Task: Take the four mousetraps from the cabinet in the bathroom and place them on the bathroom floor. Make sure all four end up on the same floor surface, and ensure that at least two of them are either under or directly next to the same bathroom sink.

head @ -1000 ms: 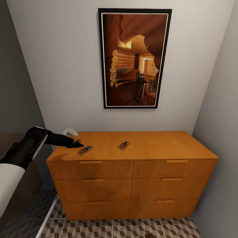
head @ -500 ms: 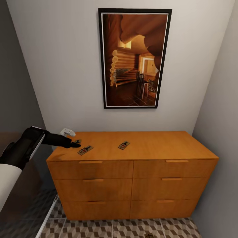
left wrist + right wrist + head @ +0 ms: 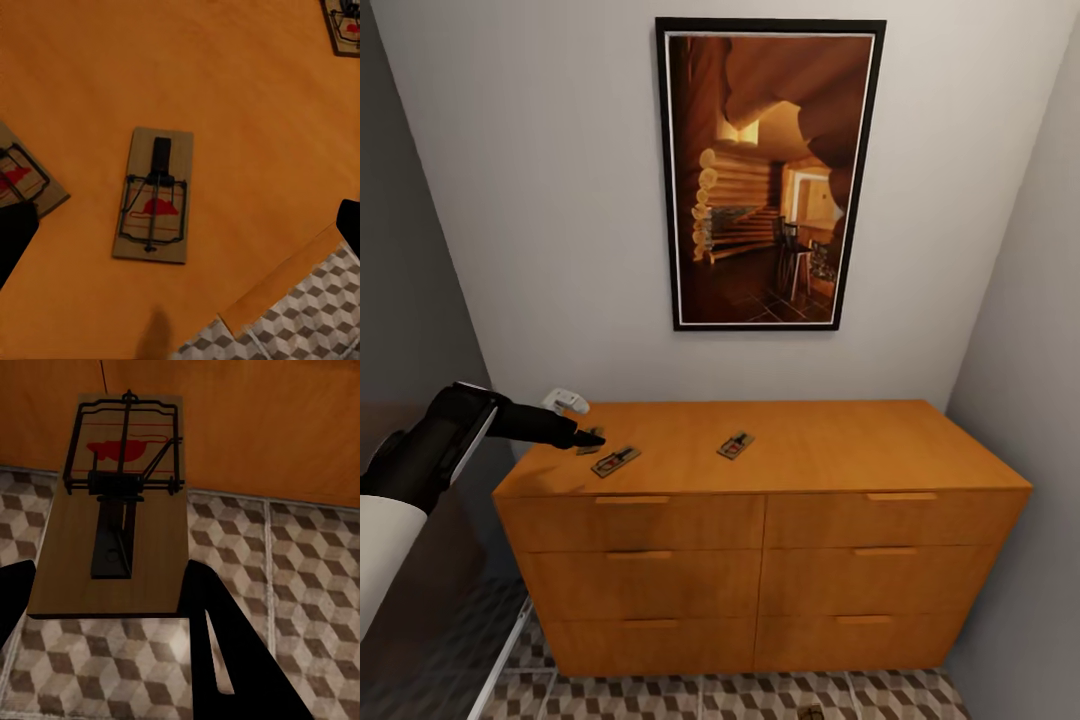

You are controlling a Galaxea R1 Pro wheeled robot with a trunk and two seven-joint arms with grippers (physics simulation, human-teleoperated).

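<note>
Three mousetraps lie on the flat top of the orange-brown cabinet (image 3: 810, 445): one (image 3: 615, 460) near the left front, one (image 3: 592, 439) just behind it, one (image 3: 735, 445) toward the middle. My left gripper (image 3: 588, 437) hovers over the left pair, open. In the left wrist view its dark fingers (image 3: 15, 236) stand wide apart above a mousetrap (image 3: 154, 196), with another (image 3: 19, 180) beside it and one more (image 3: 346, 26) farther off. My right gripper (image 3: 109, 585) is shut on a fourth mousetrap (image 3: 112, 510), held over the cube-patterned bathroom floor (image 3: 285, 562).
A large framed picture (image 3: 768, 170) hangs above the cabinet. A small white part of my left arm shows by the cabinet's back left corner. Walls close in on the right and left. Patterned floor tiles (image 3: 710, 695) run along the cabinet's foot.
The left arm drew back a little to the left over the traps. The head camera shifted slightly, so the whole picture moved. The mousetraps have not moved.
</note>
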